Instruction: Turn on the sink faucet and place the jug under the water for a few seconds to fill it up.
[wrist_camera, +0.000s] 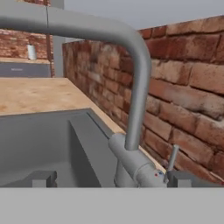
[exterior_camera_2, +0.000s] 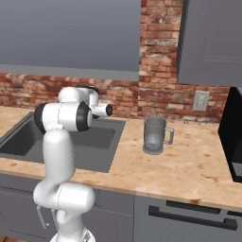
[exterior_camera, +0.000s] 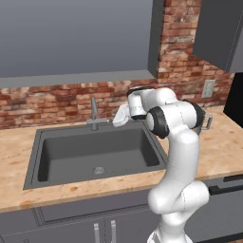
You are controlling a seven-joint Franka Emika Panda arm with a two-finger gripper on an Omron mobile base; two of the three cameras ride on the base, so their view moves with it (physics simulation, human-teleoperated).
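Step in hand: turning on tap. Claw (wrist_camera: 107, 179) spread wide, empty, close up at base of slim grey metal sink faucet (exterior_camera: 93, 114), small side lever (wrist_camera: 173, 157) just beside right fingertip (wrist_camera: 179, 178). No water visible. Translucent grey glass jug (exterior_camera_2: 154, 134) upright on speckled beige worktop (exterior_camera_2: 189, 165), right of dark grey rectangular sink (exterior_camera: 95, 152). Next: nudge lever, likely needs slight shift rightward

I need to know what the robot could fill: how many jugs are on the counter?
1. The jug stands upright on the counter right of the sink, handle pointing away from it. The arm may hide others.
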